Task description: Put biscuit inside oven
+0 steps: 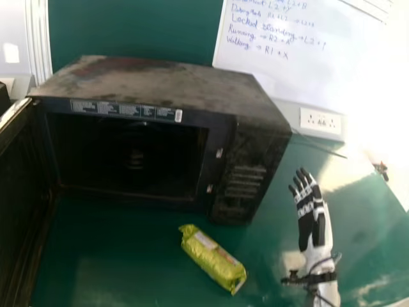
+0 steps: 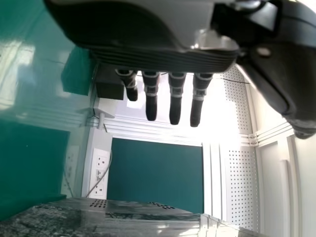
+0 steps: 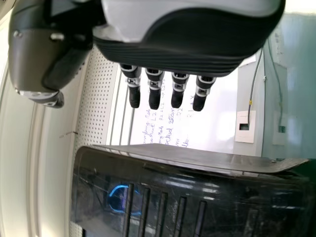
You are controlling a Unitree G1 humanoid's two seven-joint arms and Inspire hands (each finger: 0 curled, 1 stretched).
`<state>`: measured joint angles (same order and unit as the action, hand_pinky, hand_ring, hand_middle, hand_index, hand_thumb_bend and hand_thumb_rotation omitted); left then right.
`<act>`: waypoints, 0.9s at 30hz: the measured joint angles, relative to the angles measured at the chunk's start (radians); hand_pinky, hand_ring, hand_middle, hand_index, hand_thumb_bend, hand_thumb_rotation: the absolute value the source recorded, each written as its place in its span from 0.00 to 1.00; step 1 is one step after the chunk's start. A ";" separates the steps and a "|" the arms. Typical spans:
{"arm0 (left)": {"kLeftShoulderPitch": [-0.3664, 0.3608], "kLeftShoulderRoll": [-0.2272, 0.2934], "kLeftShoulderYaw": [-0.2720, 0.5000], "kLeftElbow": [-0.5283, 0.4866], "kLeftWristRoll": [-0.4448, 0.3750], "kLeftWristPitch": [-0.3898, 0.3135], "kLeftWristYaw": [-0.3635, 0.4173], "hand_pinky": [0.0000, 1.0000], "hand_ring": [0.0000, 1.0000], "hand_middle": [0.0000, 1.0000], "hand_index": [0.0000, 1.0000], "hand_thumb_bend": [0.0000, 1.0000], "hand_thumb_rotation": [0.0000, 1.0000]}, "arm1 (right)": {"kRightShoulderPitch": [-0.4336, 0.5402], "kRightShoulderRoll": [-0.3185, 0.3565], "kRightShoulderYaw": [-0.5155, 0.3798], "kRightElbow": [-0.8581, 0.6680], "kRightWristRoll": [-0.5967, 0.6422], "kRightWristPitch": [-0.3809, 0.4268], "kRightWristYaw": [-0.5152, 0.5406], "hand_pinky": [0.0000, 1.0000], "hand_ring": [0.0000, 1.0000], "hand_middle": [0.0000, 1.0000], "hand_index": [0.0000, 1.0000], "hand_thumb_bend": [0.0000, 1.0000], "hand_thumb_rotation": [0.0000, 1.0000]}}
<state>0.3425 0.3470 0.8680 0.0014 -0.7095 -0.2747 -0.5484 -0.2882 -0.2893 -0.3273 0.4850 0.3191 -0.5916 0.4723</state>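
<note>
The yellow-green biscuit packet [image 1: 214, 259] lies slantwise on the green table, in front of the black oven [image 1: 179, 89]. The oven's door stands open at the left, and its dark cavity [image 1: 131, 157] faces forward. My right hand [image 1: 310, 208] is to the right of the oven and packet, open, fingers pointing away, touching neither. In the right wrist view the right hand [image 3: 168, 44] has straight fingers, with the oven's side beyond. In the left wrist view my left hand [image 2: 148, 44] is open, its fingers extended and holding nothing.
The open oven door [image 1: 22, 204] borders the workspace at the left. Behind the oven are a whiteboard [image 1: 300, 70] and a wall socket panel [image 1: 321, 121]. A cable runs across the table behind the right hand. A small dark object [image 1: 381, 169] lies near the table's right edge.
</note>
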 measured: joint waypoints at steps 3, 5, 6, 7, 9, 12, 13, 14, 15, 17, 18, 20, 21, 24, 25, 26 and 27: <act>0.003 -0.003 -0.001 -0.007 0.000 -0.001 0.001 0.75 0.87 0.89 0.87 1.00 0.83 | 0.027 -0.023 0.004 -0.052 -0.036 0.001 -0.011 1.00 1.00 1.00 0.98 0.73 0.89; 0.006 -0.009 -0.002 -0.016 0.001 -0.001 0.004 0.73 0.86 0.90 0.87 1.00 0.83 | 0.048 -0.041 0.009 -0.093 -0.062 0.003 -0.019 1.00 1.00 1.00 0.98 0.73 0.88; 0.006 -0.011 -0.004 -0.020 0.001 -0.001 0.006 0.72 0.86 0.90 0.87 1.00 0.83 | 0.062 -0.050 0.015 -0.118 -0.075 0.007 -0.022 1.00 1.00 1.00 0.98 0.72 0.88; 0.006 -0.015 -0.006 -0.024 0.001 -0.001 0.007 0.71 0.86 0.90 0.87 1.00 0.82 | 0.074 -0.061 0.020 -0.142 -0.087 0.013 -0.022 1.00 1.00 1.00 0.98 0.73 0.88; 0.007 -0.019 -0.012 -0.029 0.000 -0.001 0.007 0.69 0.86 0.90 0.87 1.00 0.79 | 0.092 -0.075 0.028 -0.182 -0.107 0.029 -0.025 1.00 1.00 1.00 0.99 0.73 0.87; 0.012 -0.021 -0.015 -0.038 0.001 0.000 0.013 0.66 0.85 0.90 0.86 1.00 0.75 | 0.117 -0.099 0.040 -0.230 -0.136 0.041 -0.027 1.00 1.00 1.00 0.98 0.72 0.88; 0.014 -0.021 -0.016 -0.040 0.001 0.000 0.017 0.65 0.85 0.90 0.86 1.00 0.75 | 0.121 -0.108 0.042 -0.240 -0.143 0.042 -0.027 1.00 1.00 1.00 0.99 0.72 0.88; 0.016 -0.021 -0.017 -0.041 0.002 0.000 0.020 0.65 0.84 0.90 0.86 1.00 0.74 | 0.125 -0.117 0.043 -0.252 -0.150 0.043 -0.028 1.00 1.00 1.00 0.98 0.73 0.89; 0.017 -0.021 -0.017 -0.041 0.004 0.000 0.022 0.64 0.84 0.89 0.85 1.00 0.74 | 0.129 -0.125 0.043 -0.266 -0.158 0.044 -0.028 1.00 1.00 1.00 0.98 0.73 0.88; 0.018 -0.021 -0.018 -0.041 0.014 -0.001 0.028 0.66 0.84 0.89 0.85 1.00 0.70 | 0.132 -0.145 0.046 -0.284 -0.164 0.044 -0.027 1.00 1.00 1.00 0.98 0.74 0.87; 0.018 -0.021 -0.018 -0.041 0.019 -0.001 0.030 0.67 0.85 0.89 0.85 1.00 0.68 | 0.134 -0.154 0.046 -0.294 -0.164 0.048 -0.023 1.00 1.00 1.00 0.98 0.73 0.88; 0.019 -0.021 -0.021 -0.041 0.021 -0.001 0.031 0.67 0.85 0.89 0.84 1.00 0.67 | 0.137 -0.175 0.050 -0.319 -0.166 0.059 -0.014 1.00 1.00 1.00 0.98 0.73 0.88; 0.019 -0.021 -0.022 -0.042 0.021 -0.001 0.031 0.68 0.85 0.89 0.84 1.00 0.67 | 0.140 -0.186 0.051 -0.334 -0.174 0.067 -0.013 1.00 1.00 1.00 0.98 0.73 0.88; 0.021 -0.021 -0.023 -0.045 0.022 -0.001 0.035 0.70 0.85 0.89 0.84 1.00 0.66 | 0.153 -0.216 0.055 -0.395 -0.199 0.096 -0.012 1.00 1.00 1.00 0.98 0.73 0.88; 0.021 -0.021 -0.023 -0.047 0.022 -0.001 0.035 0.71 0.85 0.89 0.84 1.00 0.65 | 0.156 -0.226 0.056 -0.416 -0.209 0.108 -0.012 1.00 1.00 1.00 0.99 0.73 0.88; 0.021 -0.021 -0.023 -0.048 0.022 -0.001 0.036 0.70 0.85 0.89 0.84 1.00 0.64 | 0.161 -0.235 0.057 -0.439 -0.216 0.124 -0.012 1.00 1.00 1.00 0.98 0.73 0.88; 0.022 -0.021 -0.023 -0.050 0.023 -0.001 0.038 0.70 0.84 0.89 0.84 1.00 0.64 | 0.167 -0.243 0.057 -0.460 -0.221 0.139 -0.012 1.00 1.00 1.00 0.98 0.74 0.88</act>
<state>0.3646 0.3258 0.8447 -0.0489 -0.6864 -0.2755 -0.5106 -0.1217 -0.5322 -0.2701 0.0253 0.0983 -0.4522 0.4605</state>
